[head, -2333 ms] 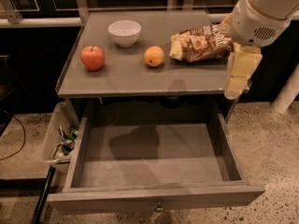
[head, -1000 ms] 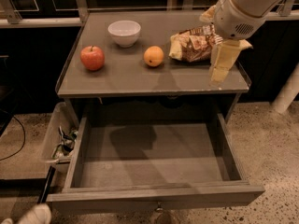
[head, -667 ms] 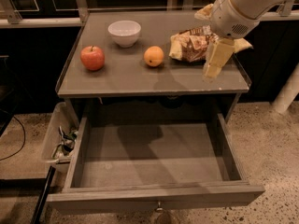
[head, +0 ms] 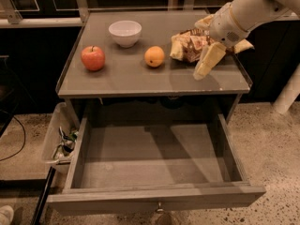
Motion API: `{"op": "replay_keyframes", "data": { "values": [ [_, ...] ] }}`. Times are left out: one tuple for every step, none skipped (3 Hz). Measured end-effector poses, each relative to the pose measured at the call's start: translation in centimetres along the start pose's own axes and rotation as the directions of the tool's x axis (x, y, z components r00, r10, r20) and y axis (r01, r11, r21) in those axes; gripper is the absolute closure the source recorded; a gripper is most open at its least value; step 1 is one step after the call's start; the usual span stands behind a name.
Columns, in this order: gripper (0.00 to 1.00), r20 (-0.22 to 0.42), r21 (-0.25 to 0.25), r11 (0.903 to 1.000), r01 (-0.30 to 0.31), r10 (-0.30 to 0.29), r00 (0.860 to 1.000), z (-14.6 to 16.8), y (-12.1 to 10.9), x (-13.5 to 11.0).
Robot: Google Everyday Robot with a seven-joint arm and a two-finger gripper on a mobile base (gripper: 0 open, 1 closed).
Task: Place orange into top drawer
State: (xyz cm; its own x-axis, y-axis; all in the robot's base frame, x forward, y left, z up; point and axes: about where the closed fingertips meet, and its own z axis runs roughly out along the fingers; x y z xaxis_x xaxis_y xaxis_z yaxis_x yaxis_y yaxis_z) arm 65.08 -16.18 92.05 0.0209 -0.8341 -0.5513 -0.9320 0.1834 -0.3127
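The orange (head: 154, 56) sits on the grey table (head: 126, 81), a little above the centre of the frame and slightly left of the middle of the tabletop. We see it standing free, touching nothing else. To its left is a red apple (head: 93, 58), well apart from it, and behind the two, toward the upper left, a white bowl (head: 125, 33). Just right of the orange lies a crumpled snack bag (head: 187, 46).

The hand (head: 206, 62) comes in from the upper right on a pale arm (head: 248, 8) and points down and to the left, over the right part of the tabletop at the near edge of the snack bag. It is fully open and clear of the table, but we cannot tell whether it touches the bag. We see nothing in its grasp. It is near the orange but clear of it, with part of the bag between them.

Below the tabletop, the top drawer (head: 154, 198) is pulled far out toward the bottom of the frame, its floor bare. A small knob (head: 159, 209) shows on the front panel.
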Motion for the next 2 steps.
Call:
{"op": "replay_keyframes", "data": {
  "values": [
    [0.0, -0.002, 0.0, 1.0, 0.002, -0.002, 1.0, -0.07, 0.06, -0.08],
    [0.0, 0.037, 0.025, 0.9997, -0.005, 0.004, 0.999, 0.71, -0.22, -0.2]
  ]
}}
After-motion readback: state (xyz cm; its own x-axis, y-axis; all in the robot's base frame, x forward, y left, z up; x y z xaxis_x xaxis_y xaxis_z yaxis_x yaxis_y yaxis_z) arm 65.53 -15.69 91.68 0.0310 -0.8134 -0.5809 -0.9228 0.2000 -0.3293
